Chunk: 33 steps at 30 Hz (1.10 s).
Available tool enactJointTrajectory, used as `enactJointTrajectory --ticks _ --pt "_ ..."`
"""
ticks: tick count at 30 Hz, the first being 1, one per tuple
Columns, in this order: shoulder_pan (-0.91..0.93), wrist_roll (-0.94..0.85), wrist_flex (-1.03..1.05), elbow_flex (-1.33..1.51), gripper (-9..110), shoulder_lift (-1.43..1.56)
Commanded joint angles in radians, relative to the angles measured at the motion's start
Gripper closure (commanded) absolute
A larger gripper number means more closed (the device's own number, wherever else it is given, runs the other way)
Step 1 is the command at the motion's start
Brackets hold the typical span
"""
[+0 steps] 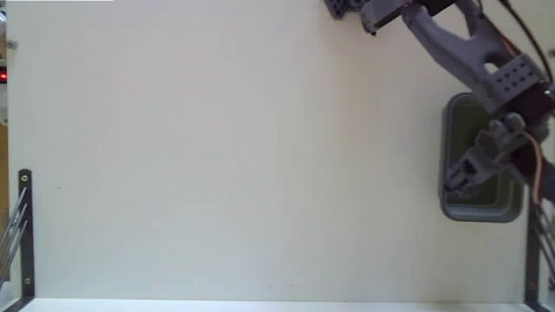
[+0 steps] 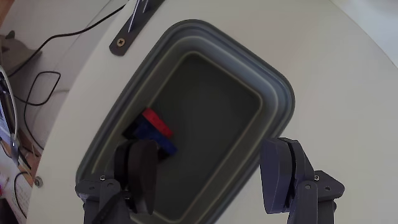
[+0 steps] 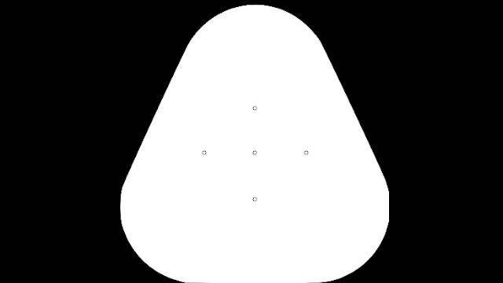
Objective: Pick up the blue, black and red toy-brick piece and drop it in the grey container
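Note:
The grey container (image 2: 281, 93) fills the wrist view, and the toy-brick piece (image 2: 153, 127) lies inside it against the left wall, with its red and blue parts showing. My gripper (image 2: 211, 155) hangs open just above the container's inside, holding nothing; one finger (image 2: 140, 174) partly covers the piece's lower edge. In the fixed view the container (image 1: 477, 212) stands at the table's right edge, and the gripper (image 1: 461, 178) hangs over it from the arm above. There the piece is hidden.
Thin metal brackets stand at the table's left (image 1: 24, 227) and right (image 1: 531, 260) front corners. A bracket (image 2: 134, 25) and black cables (image 2: 43, 81) lie beyond the container in the wrist view. The arm's base (image 1: 381, 10) sits at the top edge.

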Motion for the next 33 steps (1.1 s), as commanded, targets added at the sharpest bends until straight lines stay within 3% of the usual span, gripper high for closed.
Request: enactJointTrajectory --ticks 1,33 --pt "0.019 0.005 -0.009 0.016 -9 0.11" --pt "0.332 0.005 -0.007 0.424 -9 0.52"
